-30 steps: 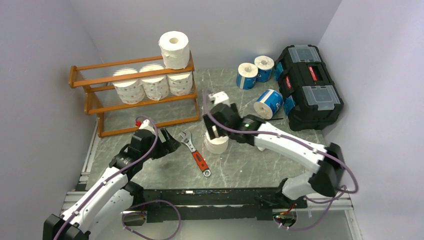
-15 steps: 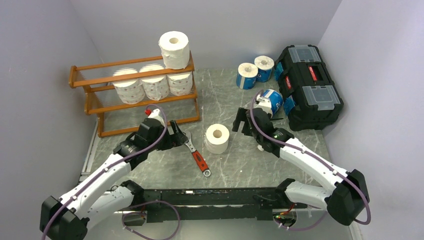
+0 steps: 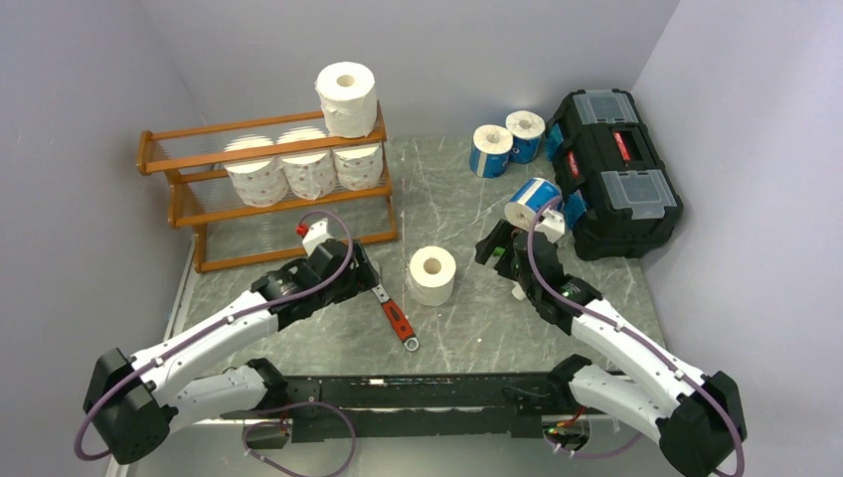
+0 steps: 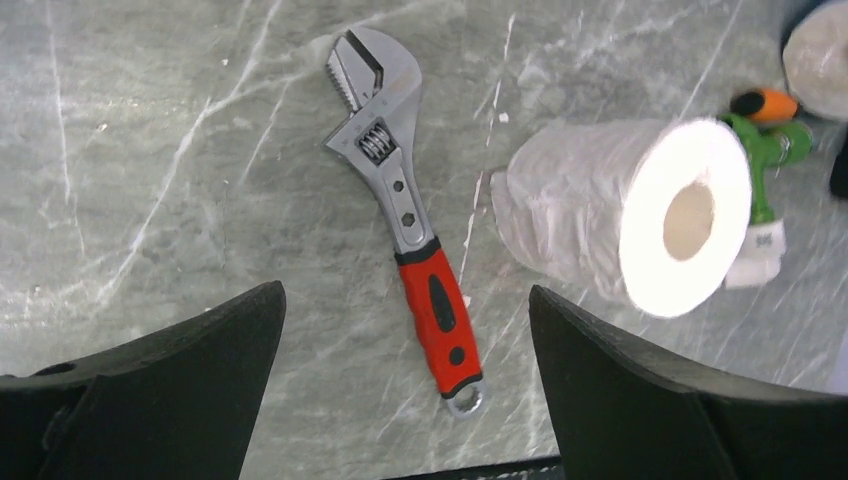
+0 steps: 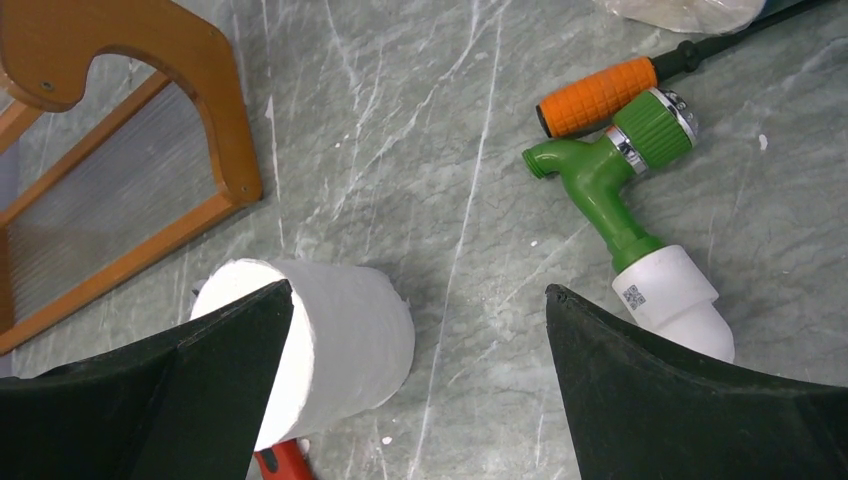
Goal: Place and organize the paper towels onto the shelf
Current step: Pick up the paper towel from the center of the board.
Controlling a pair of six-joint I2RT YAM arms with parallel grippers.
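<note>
One plain white paper towel roll (image 3: 432,275) stands on end on the table, between my two grippers and touching neither. My left gripper (image 3: 364,271) is open just left of it, above a red-handled wrench (image 4: 405,210); the roll (image 4: 630,215) shows at the right of the left wrist view. My right gripper (image 3: 496,246) is open to the roll's right, with the roll (image 5: 340,345) by its left finger. The wooden shelf (image 3: 268,189) holds a white roll (image 3: 346,97) on top and three printed rolls (image 3: 306,161) on the middle tier. Three blue-wrapped rolls (image 3: 534,204) lie at the back right.
The wrench (image 3: 393,308) lies between the left gripper and the white roll. A green hose nozzle (image 5: 610,190) and an orange-handled tool (image 5: 600,95) lie near the right gripper. A black toolbox (image 3: 611,169) stands at the far right. The shelf's end post (image 5: 215,130) is close by.
My right gripper has drawn back to the right from the white roll, leaving it standing. My left arm has reached rightward over the wrench.
</note>
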